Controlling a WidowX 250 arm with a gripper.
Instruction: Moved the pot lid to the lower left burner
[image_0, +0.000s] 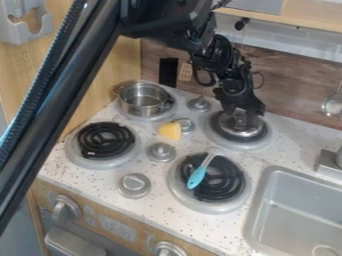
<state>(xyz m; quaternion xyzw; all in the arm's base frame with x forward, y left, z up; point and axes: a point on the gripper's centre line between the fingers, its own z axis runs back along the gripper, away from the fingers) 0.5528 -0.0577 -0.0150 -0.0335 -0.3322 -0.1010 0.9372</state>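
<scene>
- Silver pot lid (246, 131) sits at the upper right burner (257, 145), right of the frame's centre and toward the back of the white, speckled surface (163, 211).
- Black gripper (242, 108) hangs down right above the lid, its lower end overlapping the lid's top; whether it grips the lid or stands open, I cannot tell.
- Black arm (67, 102) crosses the left side of the frame and the top edge, with a ribbed cable along it.
- Black coils mark the lower left burner (105, 140), which has a pale grey rim.
- Shiny metal pot (143, 102) stands on the upper left burner (151, 118).
- Yellow wedge-shaped piece (170, 131) lies between the burners, just beside a round grey knob (186, 125).
- Blue-handled utensil (197, 177) lies slanted across the lower right burner (227, 185), its blue end toward the bottom of the frame and its pale end toward the top.
- Grey sink (257, 220) fills the lower right corner of the surface, a metal fixture (328, 164) just behind it.
- Wooden panelling (287, 85) rises behind the burners, bearing a black plate (168, 72) and a tan outlet (186, 71).
</scene>
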